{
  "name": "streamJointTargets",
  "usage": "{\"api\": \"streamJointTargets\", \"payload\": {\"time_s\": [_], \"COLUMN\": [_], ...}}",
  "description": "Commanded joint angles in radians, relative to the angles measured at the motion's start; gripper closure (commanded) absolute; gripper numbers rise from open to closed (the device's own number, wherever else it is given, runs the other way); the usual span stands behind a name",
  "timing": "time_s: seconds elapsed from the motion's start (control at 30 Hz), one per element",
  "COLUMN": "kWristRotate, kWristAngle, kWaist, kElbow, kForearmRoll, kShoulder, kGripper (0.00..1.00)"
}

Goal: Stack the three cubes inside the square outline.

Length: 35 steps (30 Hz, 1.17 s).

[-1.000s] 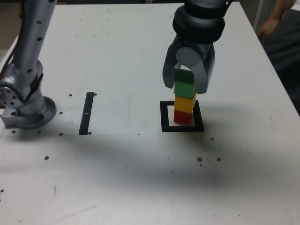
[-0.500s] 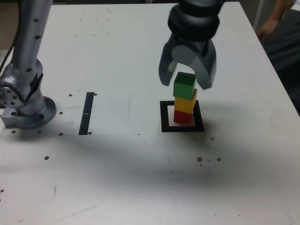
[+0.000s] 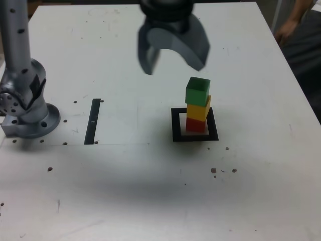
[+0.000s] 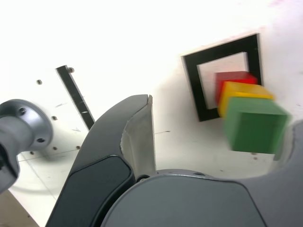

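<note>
A white table (image 3: 150, 191) speckled with small dark spots carries a narrow black strip (image 3: 93, 121) toward the exterior view's left, beside the arm's round grey base (image 3: 30, 118). A person's hand (image 3: 286, 27) shows at the far corner on the exterior view's right. Nothing crowds the square outline (image 3: 195, 136), a thick black border with a white centre. Inside it stand 3 cubes in 1 column: red cube (image 3: 195, 124) at the bottom, yellow cube (image 3: 198, 108) in the middle, green cube (image 3: 197, 91) on top, each turned slightly off the others. The pincer (image 3: 173, 52) hangs released and empty, jaws spread, above the table and apart from the stack.
</note>
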Motion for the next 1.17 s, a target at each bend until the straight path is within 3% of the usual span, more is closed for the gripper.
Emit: {"api": "streamJointTargets", "payload": {"time_s": [0.0, 0.4, 0.63, 1.13], "kWristRotate": [-0.016, -0.111, -0.126, -0.157], "kWristAngle": [0.002, -0.049, -0.097, -0.131], "kWaist": [0.001, 0.001, 0.001, 0.001], "kElbow": [0.049, 0.388, 0.547, 0.777], "kForearmRoll": [-0.021, -0.140, -0.226, -0.385], "kShoulder": [-0.042, -0.212, -0.261, -0.312], "kGripper": [0.00, 0.00, 0.00, 0.00]}}
